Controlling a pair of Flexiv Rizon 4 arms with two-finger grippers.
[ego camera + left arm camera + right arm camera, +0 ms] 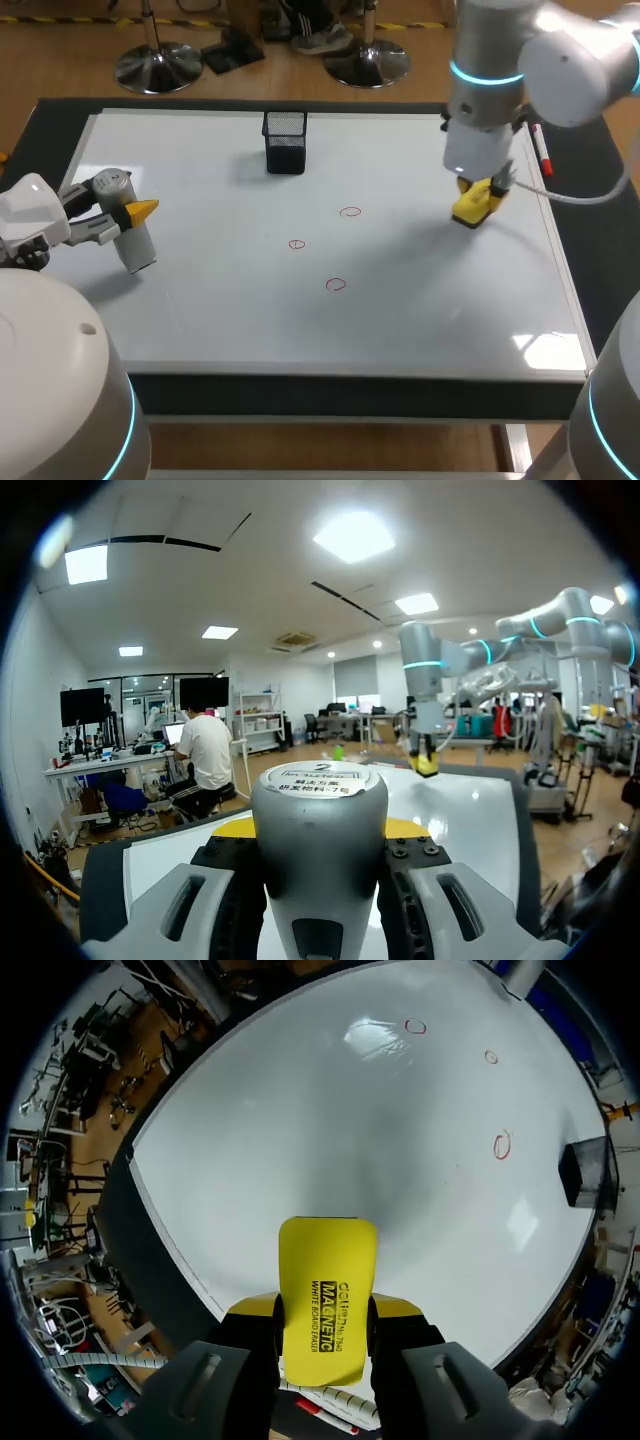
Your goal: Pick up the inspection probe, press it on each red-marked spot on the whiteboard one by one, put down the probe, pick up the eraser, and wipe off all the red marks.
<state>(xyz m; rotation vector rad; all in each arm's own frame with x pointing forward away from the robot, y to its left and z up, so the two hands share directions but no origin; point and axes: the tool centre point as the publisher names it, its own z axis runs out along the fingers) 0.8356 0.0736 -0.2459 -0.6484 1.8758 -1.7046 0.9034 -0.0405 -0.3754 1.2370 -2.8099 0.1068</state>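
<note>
Left gripper (135,212): fingers pinch the grey inspection probe (128,238) from two sides, over the left part of the whiteboard (420,310).
Probe: tilted, well apart from the marks.
Right gripper (478,196): fingers clamp the yellow eraser (468,210), near the board's right edge.
Red marks (297,244): three small circles mid-board, between the grippers, unwiped.
Mesh pen holder (285,140): black, upright, at the far side.

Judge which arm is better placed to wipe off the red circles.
Probably right: the right gripper holds the yellow block eraser over the whiteboard; the left gripper holds the grey cylindrical probe.
</note>
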